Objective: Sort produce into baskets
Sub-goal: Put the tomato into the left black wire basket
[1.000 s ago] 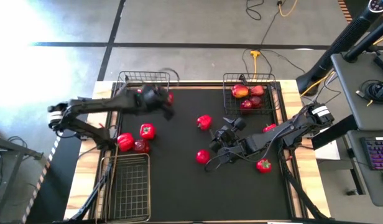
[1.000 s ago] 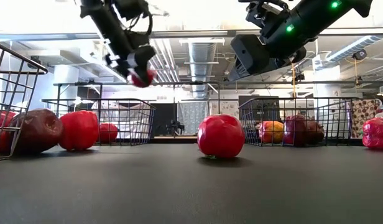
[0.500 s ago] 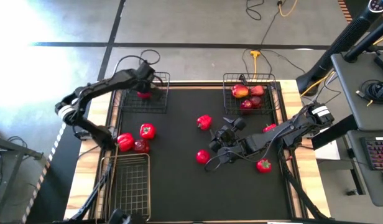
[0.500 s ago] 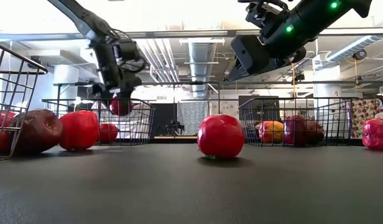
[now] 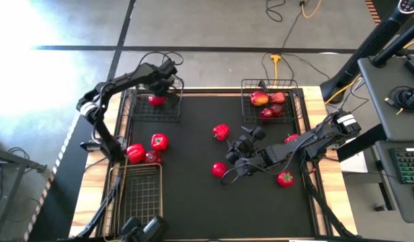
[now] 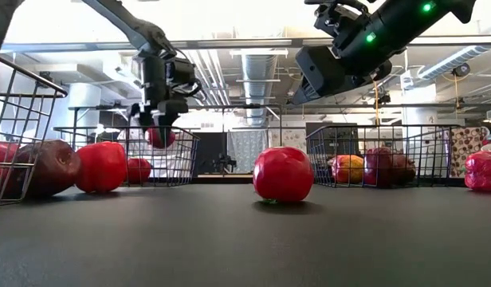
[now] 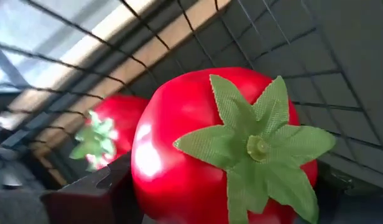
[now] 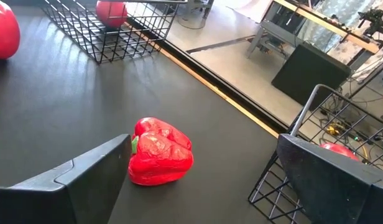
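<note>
Your left gripper [image 5: 158, 94] has moved since half a second ago: the arm has stretched a little further over the far-left basket [image 5: 141, 111], and the gripper now hangs inside its rim, clamped on a tomato [image 5: 156, 101]. A second ago that same tomato was being carried above the mat, short of the basket. Your right gripper [image 5: 235, 160] has not shifted; it hovers mid-table with its fingers wide apart and nothing between them, a pepper [image 5: 220, 132] just beyond it and a round red fruit [image 5: 219, 169] close beside it. Around the mat, three red fruits [image 5: 146, 150] cluster at the left edge by the long basket [image 5: 139, 202], the far-right basket [image 5: 296, 101] holds several apples [image 5: 260, 99], and one more tomato [image 5: 285, 179] lies near the right arm. Nothing stands between the left gripper and the basket floor. The left wrist view shows what the high view cannot: the held tomato's green top [image 7: 257, 146] facing the camera, and a second tomato [image 7: 107, 134] already lying in the basket behind it. The low view shows the held tomato [image 6: 159, 137] at about the height of the wire rim, though you cannot tell from it whether it touches the floor.
</note>
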`<state>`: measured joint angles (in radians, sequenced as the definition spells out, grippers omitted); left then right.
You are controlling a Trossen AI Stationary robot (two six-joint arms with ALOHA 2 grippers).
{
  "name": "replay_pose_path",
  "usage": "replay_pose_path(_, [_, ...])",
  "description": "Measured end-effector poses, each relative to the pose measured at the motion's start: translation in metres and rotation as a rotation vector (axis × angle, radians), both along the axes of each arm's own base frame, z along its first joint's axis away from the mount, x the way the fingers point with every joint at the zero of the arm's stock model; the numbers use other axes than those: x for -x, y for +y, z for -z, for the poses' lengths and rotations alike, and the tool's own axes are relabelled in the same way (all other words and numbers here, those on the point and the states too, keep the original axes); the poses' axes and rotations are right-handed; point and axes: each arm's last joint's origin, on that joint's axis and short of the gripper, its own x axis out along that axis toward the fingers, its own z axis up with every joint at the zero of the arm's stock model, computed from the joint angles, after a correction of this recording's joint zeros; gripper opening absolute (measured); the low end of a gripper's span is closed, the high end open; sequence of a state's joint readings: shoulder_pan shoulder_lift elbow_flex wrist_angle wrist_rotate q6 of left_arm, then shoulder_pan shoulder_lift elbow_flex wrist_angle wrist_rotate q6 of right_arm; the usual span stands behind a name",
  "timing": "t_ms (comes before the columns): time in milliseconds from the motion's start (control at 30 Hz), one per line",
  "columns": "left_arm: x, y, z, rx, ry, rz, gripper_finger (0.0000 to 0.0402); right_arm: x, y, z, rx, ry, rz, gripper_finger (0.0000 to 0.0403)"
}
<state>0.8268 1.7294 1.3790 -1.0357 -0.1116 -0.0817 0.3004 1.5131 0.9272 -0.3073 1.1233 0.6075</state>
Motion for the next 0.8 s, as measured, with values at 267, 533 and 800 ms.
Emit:
replay_pose_path(267, [0.017,0.039,-0.008,0.062,0.162,-0.133,0.0270,0.000,0.000,0.000,0.000,0.003,-0.001,0.0393])
replay_pose_path(533, [0.039,0.065,0.017,0.139,0.214,-0.213,0.0270,0.000,0.000,0.001,-0.001,0.009,-0.004,0.0393])
replay_pose_path(800, [0.040,0.070,0.020,0.128,0.204,-0.213,0.0301,0.001,0.000,0.002,0.003,0.018,-0.006,0.0393])
